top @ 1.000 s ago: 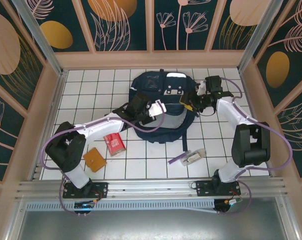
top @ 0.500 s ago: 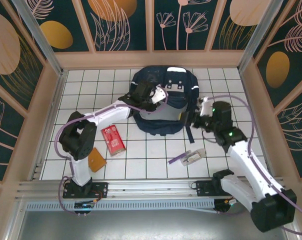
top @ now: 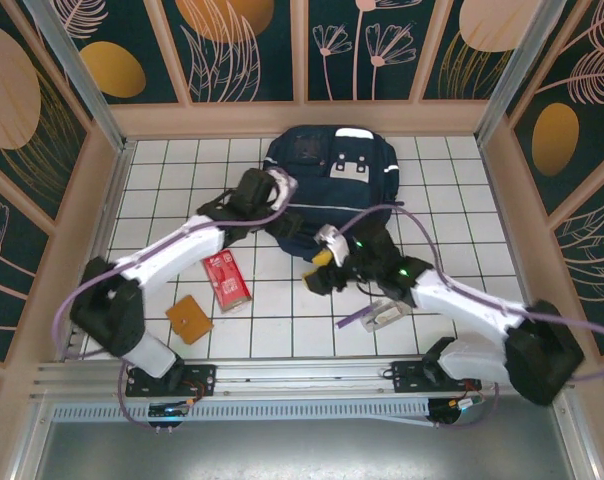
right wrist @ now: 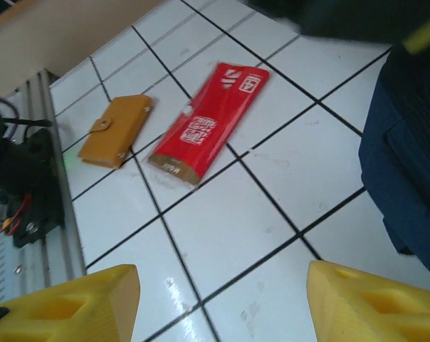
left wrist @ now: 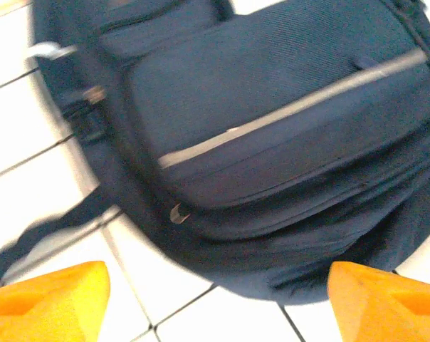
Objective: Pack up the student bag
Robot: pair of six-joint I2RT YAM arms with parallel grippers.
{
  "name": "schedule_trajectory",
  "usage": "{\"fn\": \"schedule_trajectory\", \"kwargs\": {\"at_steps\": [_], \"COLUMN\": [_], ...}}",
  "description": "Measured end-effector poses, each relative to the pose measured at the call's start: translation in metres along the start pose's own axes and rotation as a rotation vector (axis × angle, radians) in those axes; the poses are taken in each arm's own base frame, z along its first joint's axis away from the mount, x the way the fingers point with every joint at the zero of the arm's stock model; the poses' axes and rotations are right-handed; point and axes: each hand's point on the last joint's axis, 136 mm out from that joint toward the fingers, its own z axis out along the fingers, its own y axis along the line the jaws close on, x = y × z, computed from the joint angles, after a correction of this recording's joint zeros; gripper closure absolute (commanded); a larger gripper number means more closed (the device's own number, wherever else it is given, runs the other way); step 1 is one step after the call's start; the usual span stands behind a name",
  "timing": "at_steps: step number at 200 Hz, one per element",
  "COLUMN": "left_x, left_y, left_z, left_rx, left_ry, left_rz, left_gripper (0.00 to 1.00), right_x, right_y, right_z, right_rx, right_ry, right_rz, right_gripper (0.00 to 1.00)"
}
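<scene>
The student bag [top: 332,180], a navy backpack with grey stripes, lies flat at the back middle of the tiled table. My left gripper [top: 267,195] hovers at the bag's left side. In the left wrist view its orange fingers stand wide apart with nothing between them, so this gripper [left wrist: 215,306] is open above the bag's [left wrist: 272,142] rim and white tile. My right gripper [top: 318,268] hovers well above the table in front of the bag, pointing left. It is open too [right wrist: 222,306], with bare tile between its yellow fingertips [right wrist: 72,303].
A red box [top: 227,278] [right wrist: 208,125] and a tan snap wallet [top: 189,319] [right wrist: 119,130] lie left of the right gripper. A purple pen [top: 354,318] and a small clear-wrapped item [top: 387,313] lie front right. Wooden walls ring the table.
My left gripper opened, let go of the bag and drew back left. The right arm swung from the bag's right side across to above the tiles in front. The bag settled flat.
</scene>
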Motion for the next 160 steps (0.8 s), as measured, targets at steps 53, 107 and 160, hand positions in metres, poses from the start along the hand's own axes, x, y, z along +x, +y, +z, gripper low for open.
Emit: {"fn": "schedule_trajectory", "kwargs": {"at_steps": [53,107,160], "left_x": [0.117,0.215,0.238], "left_y": [0.096,0.107,0.112], "left_z": [-0.046,-0.024,-0.006], "left_rx": [-0.191,-0.189,-0.201], "left_ry": [0.175,0.397,0.461], "left_rz": [-0.574,-0.864,-0.950], "left_gripper": [0.25,0.42,0.66], "right_x": [-0.028,0.025,0.023], "right_y": [-0.013,0.009,0.004], "right_z": [0.090,0.172,0.193], "right_rx": [-0.061,-0.106,-0.080], "right_ry": [0.118,0.381,0.427], "right_rz": [0.296,0.408,0.452], "right_gripper": [0.41,0.45,0.45]}}
